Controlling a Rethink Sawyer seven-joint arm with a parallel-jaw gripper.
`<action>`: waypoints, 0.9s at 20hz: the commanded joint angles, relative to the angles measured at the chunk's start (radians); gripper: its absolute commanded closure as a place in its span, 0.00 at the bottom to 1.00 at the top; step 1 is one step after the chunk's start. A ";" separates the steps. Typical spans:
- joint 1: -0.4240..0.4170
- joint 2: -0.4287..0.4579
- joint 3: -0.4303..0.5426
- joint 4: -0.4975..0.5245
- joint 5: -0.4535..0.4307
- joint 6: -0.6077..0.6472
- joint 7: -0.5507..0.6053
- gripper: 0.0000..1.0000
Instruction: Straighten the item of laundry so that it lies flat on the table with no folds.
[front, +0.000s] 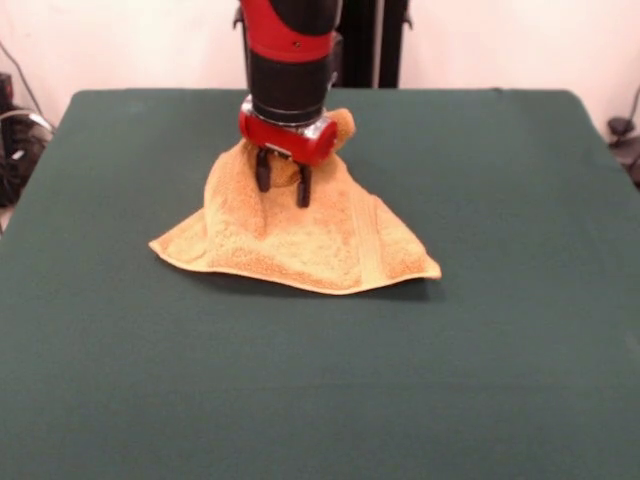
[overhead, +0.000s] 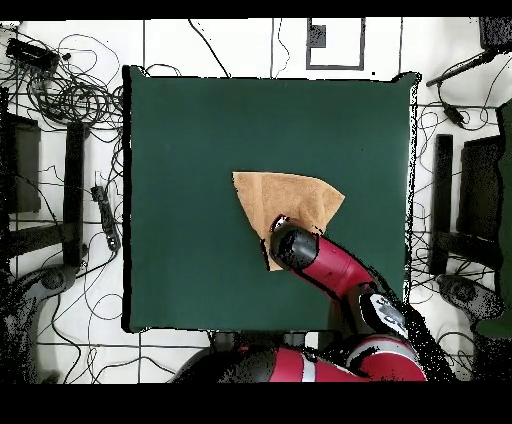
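Front view shows the gripper (front: 284, 184) with its jaws clenched on a raised peak of the orange-tan terry towel (front: 300, 240), tenting the cloth above the green bench (front: 500, 330) near its middle, presumably to drag the folds out.

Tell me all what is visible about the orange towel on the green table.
The towel is orange-tan terry cloth with a hemmed border and a woven band near its right side in the front view. It is not flat: its far part is drawn up into a peak at the gripper, whose dark fingers pinch a fold, while the lower edge spreads on the table. From overhead it looks roughly triangular.
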 joint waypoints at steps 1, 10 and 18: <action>0.008 0.046 0.127 0.075 -0.039 0.030 0.127 0.00; -0.103 -0.008 0.198 0.180 -0.216 -0.078 0.058 0.00; -0.390 -0.042 0.307 0.287 -0.490 -0.097 -0.027 0.00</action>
